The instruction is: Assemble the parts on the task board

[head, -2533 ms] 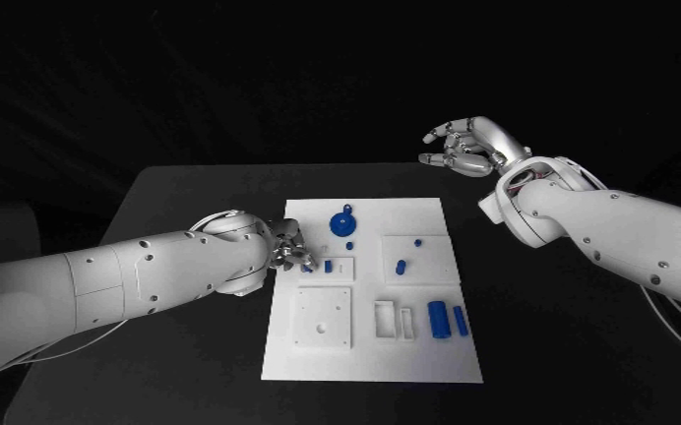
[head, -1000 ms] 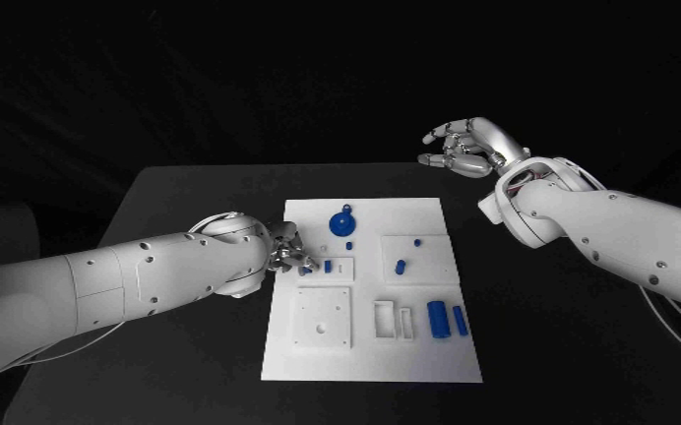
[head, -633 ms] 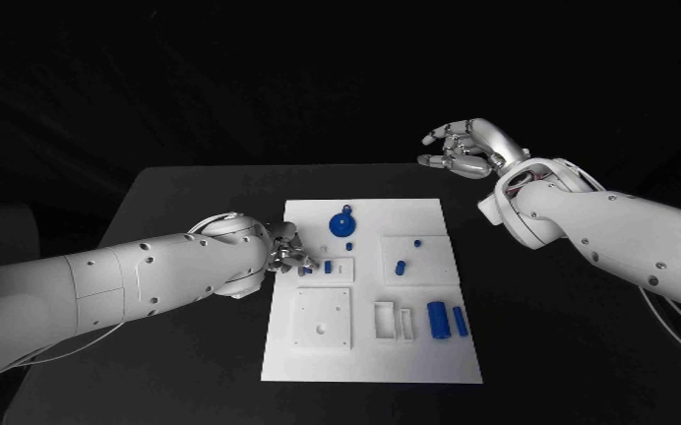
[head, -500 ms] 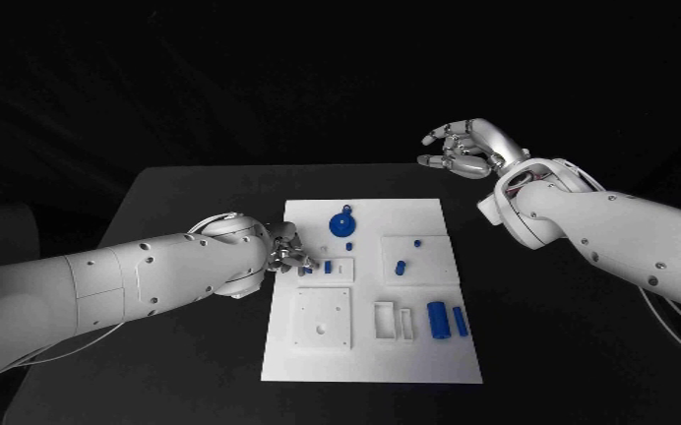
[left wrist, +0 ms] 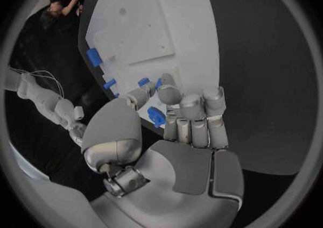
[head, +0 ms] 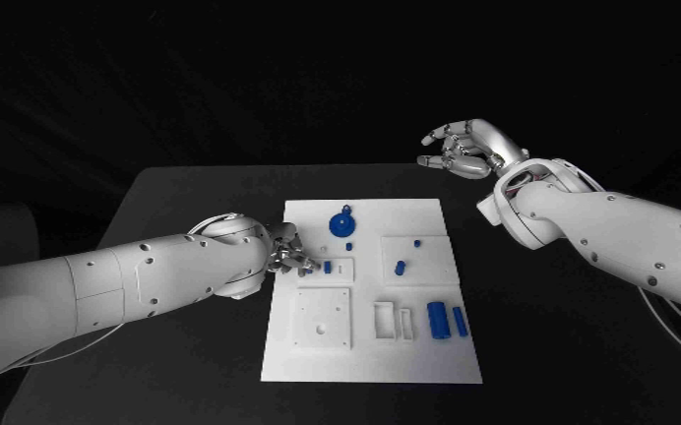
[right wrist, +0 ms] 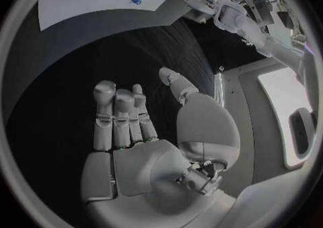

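Note:
The white task board (head: 372,356) lies mid-table. My left hand (head: 289,256) is at the board's left edge, beside a small raised white block that holds a blue peg (head: 328,267). In the left wrist view this left hand (left wrist: 182,120) has its fingers curled and pinches a small blue part (left wrist: 156,116) between thumb and fingers, close over the board (left wrist: 155,18). My right hand (head: 468,147) hangs high beyond the board's far right corner. Its fingers (right wrist: 118,115) are apart and hold nothing.
On the board sit a round blue disc (head: 342,222), a short blue piece (head: 401,268), two blue cylinders (head: 439,320) near the right edge, a white square plate (head: 324,317) and a white frame (head: 395,319). Black table surrounds the board.
The left hand's fingers have shifted slightly at the board's left edge, and the blue part at their tips is now more covered. The right hand has barely moved.

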Motion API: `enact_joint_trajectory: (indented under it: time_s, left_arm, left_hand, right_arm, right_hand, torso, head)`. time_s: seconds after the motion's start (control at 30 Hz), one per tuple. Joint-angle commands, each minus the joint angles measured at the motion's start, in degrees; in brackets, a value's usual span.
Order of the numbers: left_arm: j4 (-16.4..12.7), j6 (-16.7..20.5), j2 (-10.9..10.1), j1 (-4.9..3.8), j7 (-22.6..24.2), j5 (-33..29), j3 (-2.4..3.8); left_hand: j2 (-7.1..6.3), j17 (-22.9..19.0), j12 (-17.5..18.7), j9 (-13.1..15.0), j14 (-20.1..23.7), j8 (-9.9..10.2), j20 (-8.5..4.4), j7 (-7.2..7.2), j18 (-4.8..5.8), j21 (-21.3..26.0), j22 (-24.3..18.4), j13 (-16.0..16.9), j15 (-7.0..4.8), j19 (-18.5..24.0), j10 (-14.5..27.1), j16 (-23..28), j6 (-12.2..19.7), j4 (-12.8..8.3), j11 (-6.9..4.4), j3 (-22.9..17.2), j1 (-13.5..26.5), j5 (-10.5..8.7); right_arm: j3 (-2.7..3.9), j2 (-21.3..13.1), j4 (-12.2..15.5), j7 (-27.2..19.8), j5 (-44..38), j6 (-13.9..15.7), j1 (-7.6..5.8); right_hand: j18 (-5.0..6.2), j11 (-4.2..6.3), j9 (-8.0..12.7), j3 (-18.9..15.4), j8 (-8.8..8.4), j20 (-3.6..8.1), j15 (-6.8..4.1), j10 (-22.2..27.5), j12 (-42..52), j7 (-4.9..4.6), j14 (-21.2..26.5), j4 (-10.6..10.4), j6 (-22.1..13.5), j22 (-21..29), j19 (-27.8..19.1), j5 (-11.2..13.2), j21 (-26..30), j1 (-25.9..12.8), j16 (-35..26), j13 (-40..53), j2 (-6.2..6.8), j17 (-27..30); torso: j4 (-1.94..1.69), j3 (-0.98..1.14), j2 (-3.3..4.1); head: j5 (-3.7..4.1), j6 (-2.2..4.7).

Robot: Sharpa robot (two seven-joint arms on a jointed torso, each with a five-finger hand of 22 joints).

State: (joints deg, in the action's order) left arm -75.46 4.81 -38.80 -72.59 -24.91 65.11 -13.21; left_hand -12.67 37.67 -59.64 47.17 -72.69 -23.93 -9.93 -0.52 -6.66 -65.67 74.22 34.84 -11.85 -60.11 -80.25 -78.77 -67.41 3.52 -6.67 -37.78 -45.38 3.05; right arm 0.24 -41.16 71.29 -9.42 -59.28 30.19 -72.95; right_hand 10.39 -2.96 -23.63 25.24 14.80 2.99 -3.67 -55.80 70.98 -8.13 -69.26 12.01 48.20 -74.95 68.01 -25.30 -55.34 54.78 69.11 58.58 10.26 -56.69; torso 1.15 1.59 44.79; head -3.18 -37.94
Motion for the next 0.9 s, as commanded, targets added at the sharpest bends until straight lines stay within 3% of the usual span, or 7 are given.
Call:
enact_joint_trajectory:
  time_s: [0.03,0.33,0.4,0.57,0.73,0.83,0.9]
  left_arm:
    - [0.2,0.5,-0.2,0.05,0.1,-0.3,0.04]
    - [0.3,0.5,-1.0,0.03,-0.1,-1.7,0.46]
    - [0.3,0.5,-1.0,0.03,-0.1,-1.8,0.46]
    - [0.4,1.8,-1.1,0.03,0.5,-3.4,0.76]
    - [0.8,4.5,-1.3,0.01,2.7,-9.8,2.52]
    - [1.0,6.7,-1.5,0.0,4.3,-13.3,4.13]
    - [1.2,8.4,-1.5,-0.02,5.4,-15.2,4.83]
  left_hand:
    - [-0.46,0.0,-0.2,-0.1,0.0,-0.4,-5.75,-0.08,-0.16,-0.4,-0.1,0.1,-0.32,-0.3,0.0,-0.3,0.4,0.4,-0.21,0.0,-0.1,-0.26]
    - [-3.06,-0.1,-0.2,-0.3,0.1,-0.8,-5.64,0.01,-0.15,-0.4,-0.1,0.1,-0.31,-0.2,0.0,-0.3,0.7,2.4,-0.12,0.4,0.6,-0.27]
    - [-2.41,0.0,-0.3,-0.2,0.3,-1.0,-5.59,0.05,-0.15,-0.6,0.0,0.2,-0.25,0.2,0.2,-0.4,1.1,1.7,-0.07,3.8,1.3,-0.25]
    - [-3.28,0.0,-0.2,-0.3,0.5,-1.1,-5.66,0.01,-0.34,-0.4,-0.1,0.2,-0.36,0.5,0.3,-0.4,1.3,2.4,-0.12,5.6,2.1,-0.24]
    - [-3.57,-0.4,0.6,-0.7,1.6,-0.7,-5.62,0.38,-0.58,0.3,-0.3,-0.1,-0.23,1.8,1.2,0.4,2.9,3.5,0.23,9.4,3.5,-0.23]
    - [-3.76,-1.0,1.9,-1.3,3.3,0.7,-5.33,1.33,-0.47,1.4,-0.7,-0.6,0.41,3.4,3.0,1.8,6.0,4.1,1.12,11.4,3.3,-0.22]
    - [-3.84,-1.2,2.3,-1.6,4.0,0.9,-5.17,1.6,-0.37,2.0,-0.9,-0.7,0.72,4.1,3.8,2.4,6.8,5.1,1.41,12.4,2.9,-0.21]
  right_arm:
    - [0.02,0.0,0.0,-0.3,-0.2,-0.7,0.04]
    - [0.02,-0.1,0.0,-0.3,-0.2,-0.6,0.05]
    - [0.02,-0.1,0.1,-0.3,-0.2,-0.7,0.05]
    - [0.02,-0.1,0.0,-0.3,-0.2,-0.6,0.06]
    - [0.02,-0.2,0.0,-0.3,-0.2,-0.6,0.07]
    - [0.02,-0.2,0.0,-0.3,-0.2,-0.5,0.08]
    - [0.02,-0.2,0.0,-0.3,-0.2,-0.5,0.08]
  right_hand:
    - [4.61,0.06,-0.1,0.0,0.34,0.48,0.25,0.0,0.3,-1.27,-0.2,-0.5,-1.0,-0.9,0.1,-0.3,0.3,0.3,0.2,-0.1,-0.32,0.1]
    - [4.61,0.06,-0.1,0.0,0.35,0.48,0.25,0.0,0.3,-1.27,-0.2,-0.5,-1.0,-0.9,0.1,-0.3,0.3,0.3,0.2,-0.1,-0.33,0.1]
    - [4.61,0.06,-0.1,0.0,0.35,0.48,0.25,0.0,0.3,-1.27,-0.2,-0.5,-1.0,-0.9,0.1,-0.3,0.3,0.3,0.2,-0.1,-0.33,0.1]
    - [4.61,0.06,-0.1,0.0,0.35,0.48,0.25,0.0,0.3,-1.27,-0.2,-0.5,-1.0,-0.9,0.1,-0.3,0.3,0.2,0.2,-0.1,-0.32,0.1]
    - [4.61,0.06,-0.1,-0.1,0.35,0.48,0.25,0.0,0.3,-1.28,-0.2,-0.5,-1.0,-0.9,0.1,-0.3,0.3,0.2,0.2,-0.1,-0.33,0.1]
    - [4.61,0.06,-0.1,-0.1,0.35,0.48,0.25,0.0,0.3,-1.28,-0.2,-0.5,-1.0,-0.9,0.1,-0.4,0.3,0.2,0.2,-0.1,-0.33,0.1]
    - [4.61,0.06,-0.1,-0.1,0.35,0.47,0.25,0.0,0.3,-1.28,-0.2,-0.5,-1.0,-0.9,0.1,-0.4,0.3,0.2,0.2,-0.1,-0.33,0.1]
  torso:
    - [0.01,0.03,-0.01]
    - [0.03,0.04,-0.04]
    - [-0.01,0.04,-0.02]
    - [0.02,0.0,0.01]
    - [0.0,-0.02,-0.01]
    - [-0.02,0.02,-0.03]
    - [-0.03,0.01,-0.01]
  head:
    - [-0.02,0.12]
    - [0.14,0.21]
    - [0.12,0.26]
    - [0.14,0.34]
    - [0.25,0.42]
    - [0.28,0.55]
    - [0.35,0.63]
